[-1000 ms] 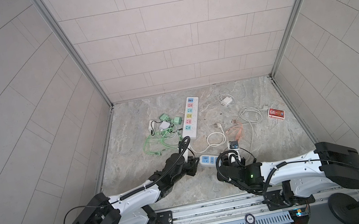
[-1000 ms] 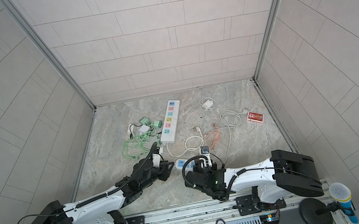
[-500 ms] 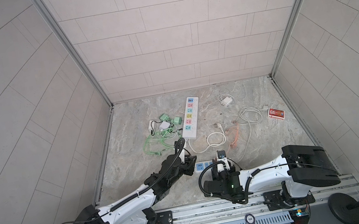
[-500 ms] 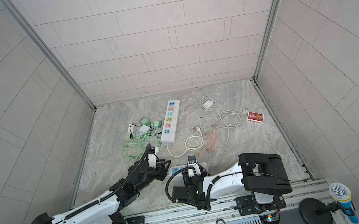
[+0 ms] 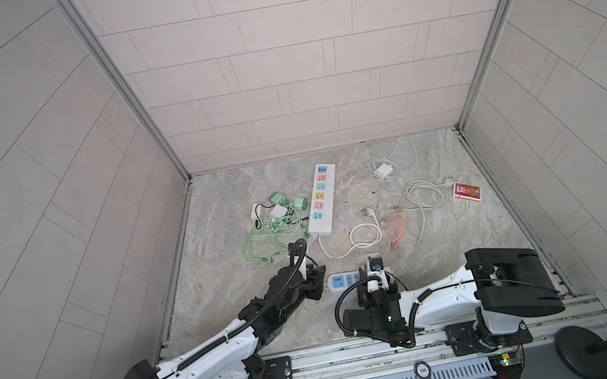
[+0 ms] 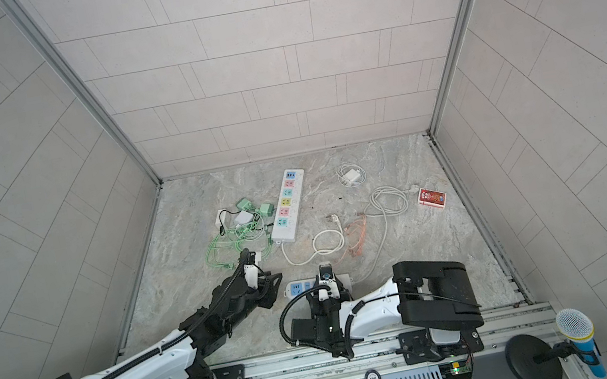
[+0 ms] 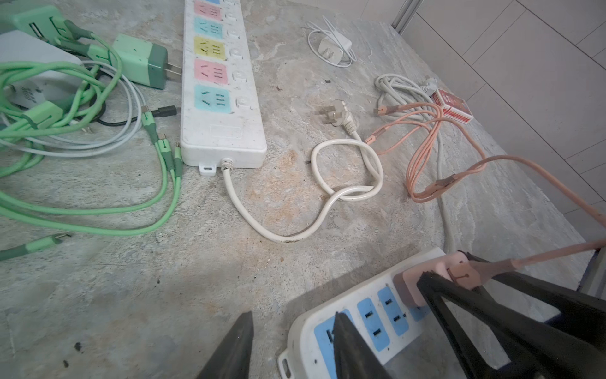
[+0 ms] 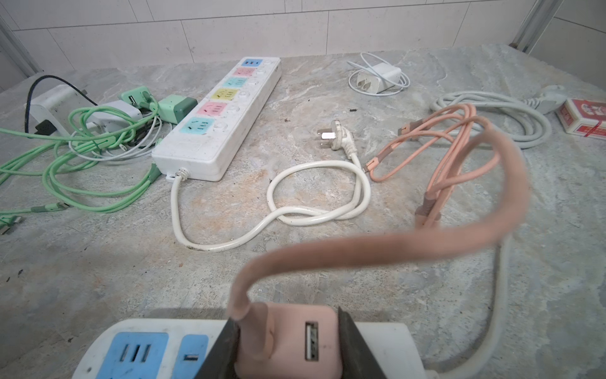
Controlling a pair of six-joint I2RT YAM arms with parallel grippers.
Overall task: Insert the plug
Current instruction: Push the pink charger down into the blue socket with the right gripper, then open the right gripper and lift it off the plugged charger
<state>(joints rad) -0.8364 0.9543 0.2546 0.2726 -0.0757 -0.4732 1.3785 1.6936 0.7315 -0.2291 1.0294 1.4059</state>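
**Right wrist view: pink plug pinched on the small strip**

From where I stand, the right gripper (image 8: 286,354) has both dark fingers pressed against the sides of the pink plug (image 8: 292,328). The plug stands upright on the small power strip (image 8: 137,351), right beside its blue sockets. Whether the pins are fully home I cannot tell. A pink cable (image 8: 393,249) rises from the plug and loops away past the strip.

Seen from the left wrist camera, the left gripper (image 7: 293,328) is at the strip's opposite end with its jaws spread. One finger overlaps the end blue socket in this view but does not touch it. Its partner is over bare table (image 7: 164,262) just beside the strip, with nothing pinched between them.

In both top views the strip lies between the two arms. Well beyond it lie a long white strip (image 5: 321,200) with coloured sockets, a tangle of green cables (image 5: 265,243) and a red box (image 5: 467,192).
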